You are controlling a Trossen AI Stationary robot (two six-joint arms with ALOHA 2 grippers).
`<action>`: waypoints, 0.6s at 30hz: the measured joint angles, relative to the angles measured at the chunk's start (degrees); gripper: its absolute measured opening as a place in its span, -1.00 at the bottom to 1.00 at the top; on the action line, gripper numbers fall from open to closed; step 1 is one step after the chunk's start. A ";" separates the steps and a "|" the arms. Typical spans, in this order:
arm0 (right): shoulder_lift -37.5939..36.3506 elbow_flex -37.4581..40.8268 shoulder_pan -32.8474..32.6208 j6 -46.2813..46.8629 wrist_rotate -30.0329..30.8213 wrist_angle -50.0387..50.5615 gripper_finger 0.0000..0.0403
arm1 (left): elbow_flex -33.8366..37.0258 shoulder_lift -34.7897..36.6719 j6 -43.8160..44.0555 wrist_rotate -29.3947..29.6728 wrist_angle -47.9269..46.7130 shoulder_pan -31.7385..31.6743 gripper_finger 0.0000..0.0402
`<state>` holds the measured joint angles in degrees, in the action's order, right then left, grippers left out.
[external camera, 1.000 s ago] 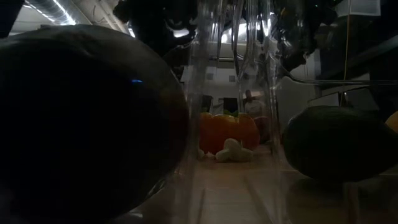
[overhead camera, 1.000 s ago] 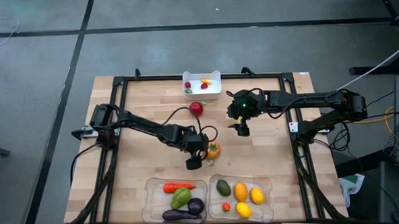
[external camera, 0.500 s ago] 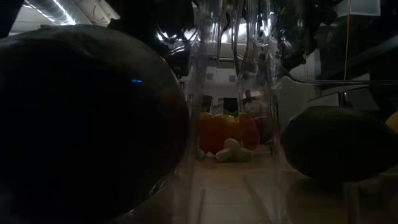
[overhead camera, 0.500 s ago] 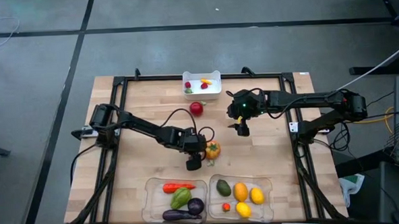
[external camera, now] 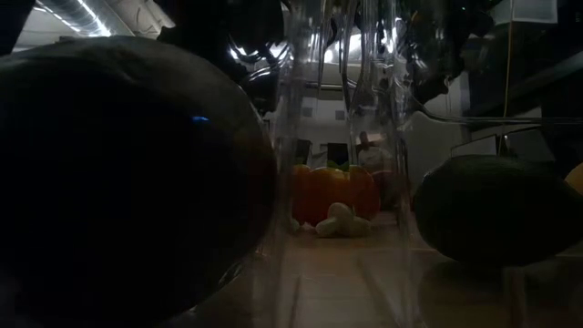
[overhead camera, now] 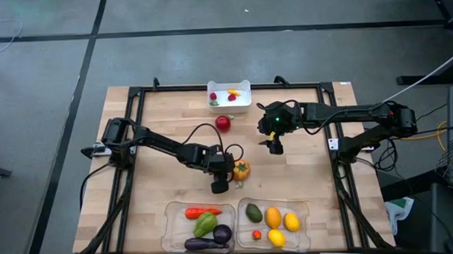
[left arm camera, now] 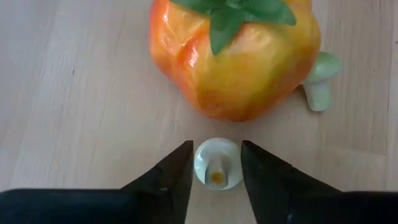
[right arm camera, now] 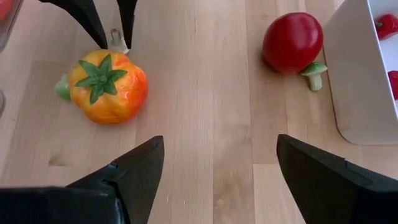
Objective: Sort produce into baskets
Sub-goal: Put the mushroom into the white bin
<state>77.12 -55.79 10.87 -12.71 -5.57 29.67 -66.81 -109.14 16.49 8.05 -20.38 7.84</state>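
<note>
Two arms: working over the table.
Left gripper (left arm camera: 216, 171): fingers nearly closed, pinching a white mushroom (left arm camera: 216, 163) at the orange pepper's (left arm camera: 236, 56) 9 o'clock.
Right gripper (right arm camera: 214, 165): hovering wide apart, gripping nothing.
Apple (right arm camera: 292, 42): lying at the white bin's (right arm camera: 354, 74) 6 o'clock.

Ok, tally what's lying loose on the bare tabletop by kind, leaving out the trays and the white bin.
Orange pepper: 1
Red apple: 1
Small mushrooms: 3
Total: 5
</note>
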 joint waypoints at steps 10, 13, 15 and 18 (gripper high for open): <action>0.00 0.00 0.00 0.00 -0.01 0.00 0.53 | 0.00 0.00 0.00 0.00 -0.48 0.00 -0.64; 0.00 0.00 0.00 0.00 -0.01 -0.02 0.53 | 0.00 0.00 0.00 0.00 -0.46 0.00 -0.70; 0.00 0.00 0.00 0.00 -0.01 0.00 0.53 | 0.00 0.00 0.00 0.00 -0.46 0.00 -0.74; 0.00 0.00 0.00 0.00 -0.01 -0.01 0.53 | 0.00 0.00 0.00 0.02 -0.46 0.00 -0.79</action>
<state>77.12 -55.79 10.87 -12.71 -5.58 29.66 -66.81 -109.14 16.49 8.08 -20.84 7.84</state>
